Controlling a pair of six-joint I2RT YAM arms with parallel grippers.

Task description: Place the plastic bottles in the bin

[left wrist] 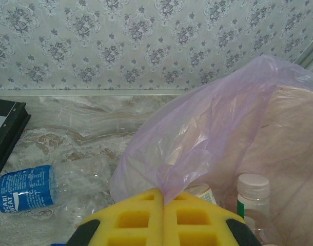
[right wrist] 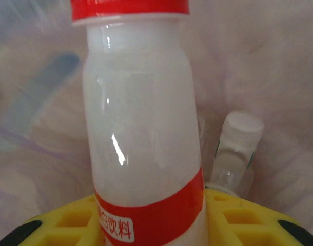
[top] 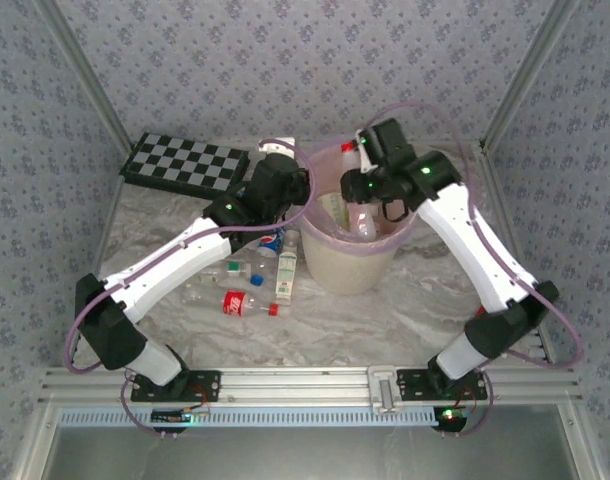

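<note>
The right gripper (right wrist: 151, 204) grasps a red-capped white bottle (right wrist: 141, 128) above the bin (top: 351, 268), while the left gripper (left wrist: 162, 205) is clenched on the pink bag (left wrist: 208, 128).

Both arms reach to the bin (top: 351, 266) at the middle of the marbled table (top: 405, 322).

The right gripper (top: 359, 165) hangs above the bin's far rim with a white bottle (top: 351, 157), red-capped, in its fingers; whether the grip is tight cannot be made out from here. The left gripper (top: 302, 190) sits at the bin's left rim, against the pink bag (top: 320, 235) lining it. Two bottles (top: 365, 222) stand inside. Left of the bin, loose bottles lie on the table: a blue-labelled one (top: 272, 243), a tall white one (top: 286, 276), a red-labelled one (top: 247, 303) and a clear one (top: 201, 293). A chequered board (top: 185, 164) lies at the far left.
</note>
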